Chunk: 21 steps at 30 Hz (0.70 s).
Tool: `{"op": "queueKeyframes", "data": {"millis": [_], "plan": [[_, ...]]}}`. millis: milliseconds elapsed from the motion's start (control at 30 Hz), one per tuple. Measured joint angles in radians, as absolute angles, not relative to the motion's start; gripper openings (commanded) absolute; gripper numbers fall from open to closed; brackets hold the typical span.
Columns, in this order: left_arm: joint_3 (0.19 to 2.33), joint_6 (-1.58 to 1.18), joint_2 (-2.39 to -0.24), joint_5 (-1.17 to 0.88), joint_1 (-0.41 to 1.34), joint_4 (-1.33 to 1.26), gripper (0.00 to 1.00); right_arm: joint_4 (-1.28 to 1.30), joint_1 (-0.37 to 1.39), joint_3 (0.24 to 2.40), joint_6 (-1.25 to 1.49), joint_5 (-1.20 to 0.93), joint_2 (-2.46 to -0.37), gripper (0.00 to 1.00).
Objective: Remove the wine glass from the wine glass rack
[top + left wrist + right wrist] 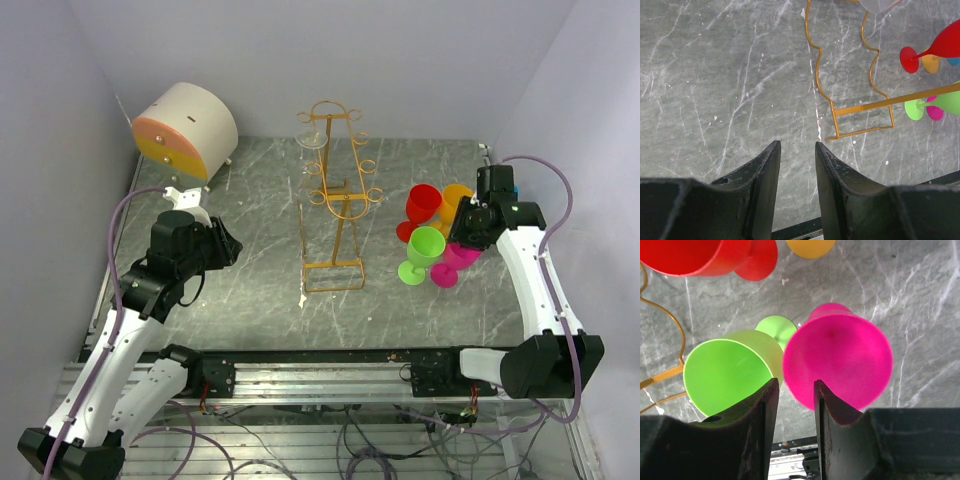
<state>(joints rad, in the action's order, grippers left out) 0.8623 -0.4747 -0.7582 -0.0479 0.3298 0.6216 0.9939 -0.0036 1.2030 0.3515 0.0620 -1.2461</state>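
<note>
Top view first: the tall golden-orange wire wine glass rack (335, 200) is seen standing around the middle of the grey marble-look tabletop (250, 290), stretched toward the far edge. A clear wine glass (312, 138) is hung at the rack's far end, not yet taken off. A white drum with an orange-and-yellow face (185, 130) is parked in the far left corner. Toward the right edge a bunch of cups is clustered: a red plastic goblet (422, 205), an orange plastic goblet (457, 197), a green plastic goblet (425, 250) and a pink plastic goblet (455, 268). The left gripper (232, 248) is held left of the rack, well apart from it, and the right gripper (465, 235) is hung right over the cups.

Left wrist view: the left gripper (797, 150) is shown with its fingers a little apart, nothing between them, only bare marble below. The rack's base frame (860, 107) is seen ahead to the right, and a bit of the clear glass (880, 4) is cut off by the top edge.

Right wrist view: the right gripper (795, 390) is also parted by a narrow gap, with nothing clamped. It is held above the green goblet (727, 375) and the pink goblet (837, 360), which are standing just beside each other.
</note>
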Motion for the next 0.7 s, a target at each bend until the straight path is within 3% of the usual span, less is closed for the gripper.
{"op": "queueKeyframes", "data": {"millis": [267, 700], "plan": [[0.86, -0.475, -0.758, -0.047, 0.33, 0.622, 0.45, 0.988, -0.005, 1.322, 0.352, 0.047, -1.217, 0.37], [0.925, -0.586, -0.813, 0.015, 0.33, 0.593, 0.48, 0.836, -0.006, 1.286, 0.351, -0.363, -0.923, 0.39]]}}
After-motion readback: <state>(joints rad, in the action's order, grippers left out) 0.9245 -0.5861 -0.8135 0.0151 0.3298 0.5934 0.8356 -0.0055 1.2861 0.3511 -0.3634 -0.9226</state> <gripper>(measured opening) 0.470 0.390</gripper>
